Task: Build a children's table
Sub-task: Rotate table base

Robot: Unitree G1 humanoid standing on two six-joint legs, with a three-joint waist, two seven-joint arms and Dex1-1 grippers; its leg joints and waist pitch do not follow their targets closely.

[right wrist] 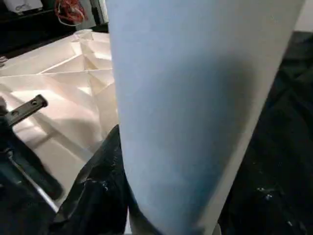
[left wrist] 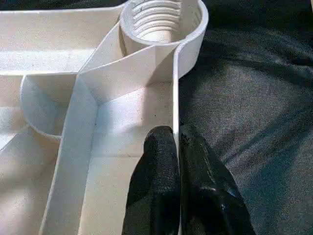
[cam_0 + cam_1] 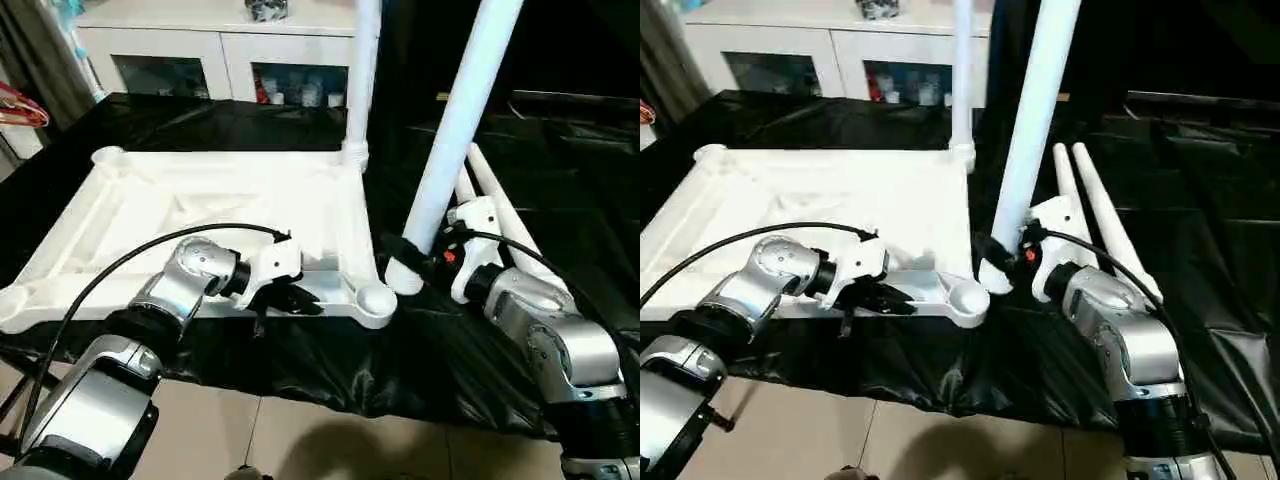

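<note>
The white table top (image 3: 200, 200) lies underside up on the black cloth. One leg (image 3: 360, 70) stands upright in its far right corner socket. My left gripper (image 3: 295, 298) is shut on the near rim wall (image 2: 174, 112), one finger on each side, a little short of the near right corner socket (image 2: 161, 19). That threaded socket is empty. My right gripper (image 3: 405, 255) is shut on a second leg (image 3: 455, 130), which leans steeply. The leg's lower end sits just right of the near right socket (image 3: 377, 297). A black finger (image 1: 98, 196) presses against this tube.
Two more white legs (image 3: 500, 200) lie side by side on the black cloth behind my right arm. A white glass-door cabinet (image 3: 220, 50) stands beyond the table's far edge. Tiled floor (image 3: 300, 430) lies below the near edge.
</note>
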